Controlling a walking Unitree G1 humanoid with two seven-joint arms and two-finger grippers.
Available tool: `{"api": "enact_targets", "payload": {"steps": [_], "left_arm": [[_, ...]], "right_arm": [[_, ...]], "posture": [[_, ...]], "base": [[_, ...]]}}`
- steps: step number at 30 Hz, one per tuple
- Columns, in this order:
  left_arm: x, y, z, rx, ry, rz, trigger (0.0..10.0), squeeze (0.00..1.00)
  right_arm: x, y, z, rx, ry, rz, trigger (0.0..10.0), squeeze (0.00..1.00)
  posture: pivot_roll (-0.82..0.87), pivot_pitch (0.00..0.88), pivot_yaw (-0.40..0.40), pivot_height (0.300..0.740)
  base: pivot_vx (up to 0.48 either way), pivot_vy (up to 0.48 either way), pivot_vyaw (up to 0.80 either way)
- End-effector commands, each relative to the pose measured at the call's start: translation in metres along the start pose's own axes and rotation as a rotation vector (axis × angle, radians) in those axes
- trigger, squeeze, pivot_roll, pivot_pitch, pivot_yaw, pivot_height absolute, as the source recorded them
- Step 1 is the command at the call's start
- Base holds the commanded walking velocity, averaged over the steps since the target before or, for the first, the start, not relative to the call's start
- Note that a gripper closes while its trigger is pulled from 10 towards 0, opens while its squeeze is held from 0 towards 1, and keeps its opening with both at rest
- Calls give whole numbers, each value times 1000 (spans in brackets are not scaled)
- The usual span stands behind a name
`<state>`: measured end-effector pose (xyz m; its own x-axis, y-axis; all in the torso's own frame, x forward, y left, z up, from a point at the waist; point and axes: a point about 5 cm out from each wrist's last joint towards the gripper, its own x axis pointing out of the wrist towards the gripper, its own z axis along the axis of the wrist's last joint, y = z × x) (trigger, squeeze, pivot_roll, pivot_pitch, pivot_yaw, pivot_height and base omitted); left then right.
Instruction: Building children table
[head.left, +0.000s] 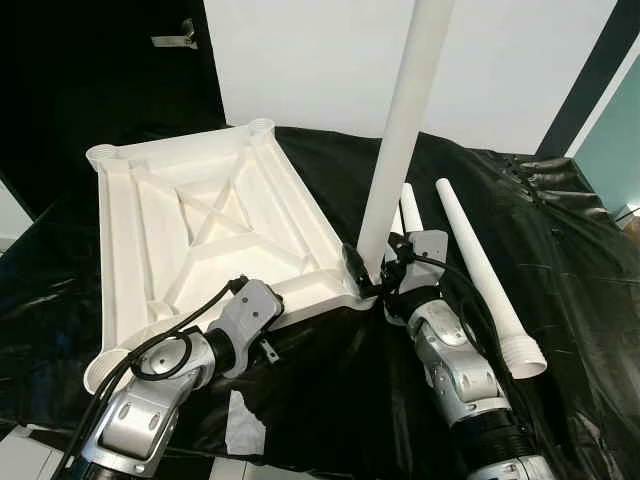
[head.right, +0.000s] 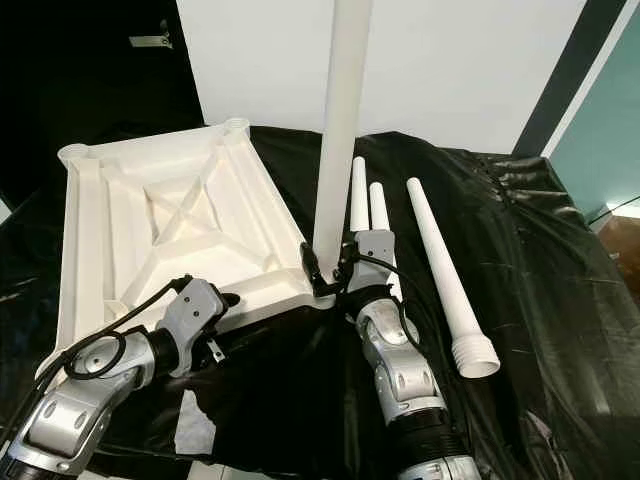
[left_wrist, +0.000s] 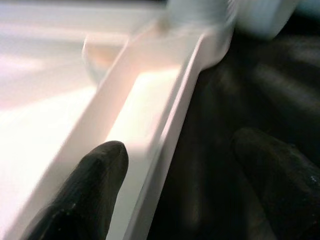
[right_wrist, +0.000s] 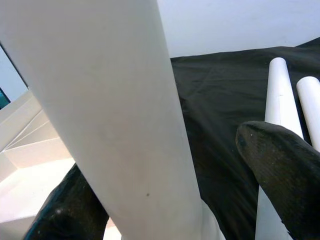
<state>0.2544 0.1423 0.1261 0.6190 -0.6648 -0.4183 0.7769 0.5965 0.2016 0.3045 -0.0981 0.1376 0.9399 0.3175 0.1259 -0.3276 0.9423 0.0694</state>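
Observation:
The white tabletop lies upside down on a black sheet, ribs facing up. One white leg stands upright in the socket at its near right corner. My right gripper is open around the base of that leg; in the right wrist view one finger rests against the leg and the other finger stands off it. My left gripper is open and straddles the tabletop's near rim, one finger inside and one outside. Three loose legs lie to the right.
The black sheet covers the whole work surface and is wrinkled at the far right. A white scrap lies near the front edge between my arms. A white wall stands behind, and a metal door handle is at the far left.

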Motion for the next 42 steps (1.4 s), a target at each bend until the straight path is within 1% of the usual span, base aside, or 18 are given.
{"api": "enact_targets", "payload": {"steps": [1, 5, 7, 8, 9, 15, 24, 26, 28, 31, 33, 34, 35, 36, 39, 40, 41, 42], "left_arm": [[1, 12, -3, -18, 31, 135, 10000, 0], [0, 17, -5, -37, 54, 159, 10000, 0], [0, 17, -5, -37, 54, 159, 10000, 0], [0, 19, -6, -32, 69, 172, 4784, 0], [0, 21, -7, -28, 74, 184, 196, 0], [2, 25, -6, -9, 85, 215, 0, 0], [2, 33, -14, -32, 150, 303, 0, 0], [2, 33, -14, -32, 150, 303, 0, 0], [1, 38, -17, -45, 172, 357, 0, 0], [0, 39, -17, -44, 179, 366, 0, 0], [-1, 41, -19, -47, 192, 393, 0, 0], [-2, 43, -20, -54, 202, 424, 0, 0], [-2, 43, -20, -54, 202, 424, 0, 0], [-3, 49, -22, -74, 214, 482, 0, 0], [-4, 51, -22, -78, 218, 498, 0, 0], [-5, 57, -24, -79, 232, 556, 0, 0], [-5, 57, -24, -79, 232, 556, 0, 0], [-5, 61, -22, -81, 228, 590, 0, 0]], "right_arm": [[-3, -3, -1, 4, 11, -12, 10000, 0], [-3, -2, -1, 5, 11, -11, 10000, 0], [-3, -2, -1, 5, 11, -11, 10000, 0], [-4, -2, -1, 6, 11, -12, 10000, 0], [-3, -2, -1, 8, 10, -15, 10000, 0], [-3, 0, -1, 14, 14, -15, 10000, 0], [-5, -2, -1, 15, 19, -20, 10000, 0], [-5, -2, -1, 15, 19, -20, 10000, 0], [-5, -2, -1, 16, 20, -24, 10000, 0], [-4, -2, -1, 16, 21, -25, 10000, 0], [-4, -2, -1, 16, 21, -27, 10000, 0], [-4, -2, -1, 17, 21, -28, 10000, 0], [-4, -2, -1, 17, 21, -28, 10000, 0], [-4, -2, -1, 18, 22, -29, 10000, 0], [-4, -2, -2, 18, 22, -29, 10000, 0], [-4, -1, -2, 19, 25, -26, 10000, 0], [-4, -1, -2, 19, 25, -26, 10000, 0], [-3, -1, -3, 18, 29, -20, 10000, 0]], "posture": [[74, 0, -35, 740], [70, 0, -31, 740], [70, 0, -31, 740], [69, 0, -29, 740], [66, 0, -27, 740], [64, 0, -26, 740], [65, 0, -28, 740], [65, 0, -28, 740], [68, 0, -29, 740], [69, 0, -28, 740], [71, 0, -28, 740], [70, 0, -27, 740], [70, 0, -27, 740], [69, 0, -27, 740], [69, 0, -27, 740], [69, 0, -30, 740], [69, 0, -30, 740], [69, 0, -30, 740]], "base": [[0, 0, 0], [0, 0, 0], [0, 0, 0], [0, 0, 0], [0, 0, 0], [0, 0, 0], [0, 0, 0], [0, 0, 0], [0, 0, 0], [0, 0, 0], [0, 0, 0], [0, 0, 0], [0, 0, 0], [0, 0, 0], [0, 0, 0], [0, 0, 0], [0, 0, 0], [0, 0, 0]]}}
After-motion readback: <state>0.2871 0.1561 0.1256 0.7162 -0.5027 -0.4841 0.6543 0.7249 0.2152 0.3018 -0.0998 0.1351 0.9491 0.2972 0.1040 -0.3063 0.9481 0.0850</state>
